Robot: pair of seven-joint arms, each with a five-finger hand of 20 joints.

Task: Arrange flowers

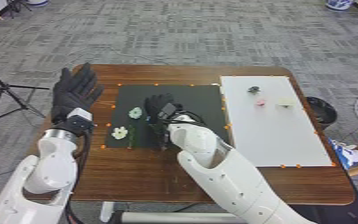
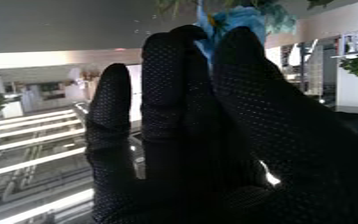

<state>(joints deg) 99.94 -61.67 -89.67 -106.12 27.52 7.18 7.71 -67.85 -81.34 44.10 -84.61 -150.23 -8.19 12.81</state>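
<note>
In the head view, my right hand (image 1: 158,104) is over the dark mat (image 1: 144,92), right of a pale green flower (image 1: 135,113) and a white flower (image 1: 119,132) with a green stem. The right wrist view has my right hand (image 2: 171,105) with a finger and the thumb still open at a blue flower (image 2: 239,22) near their tips; part of the bloom is hidden behind them. My left hand (image 1: 75,90) is raised with straight fingers at the table's left edge. On the white board (image 1: 282,137) lie a dark bluish flower (image 1: 254,90), a pink one (image 1: 261,102) and a cream one (image 1: 285,103).
Orange markers edge the mat and the board on the brown table (image 1: 140,182). A black bin (image 1: 320,112) stands on the floor beyond the table's right edge. A tripod (image 1: 11,97) stands on the left.
</note>
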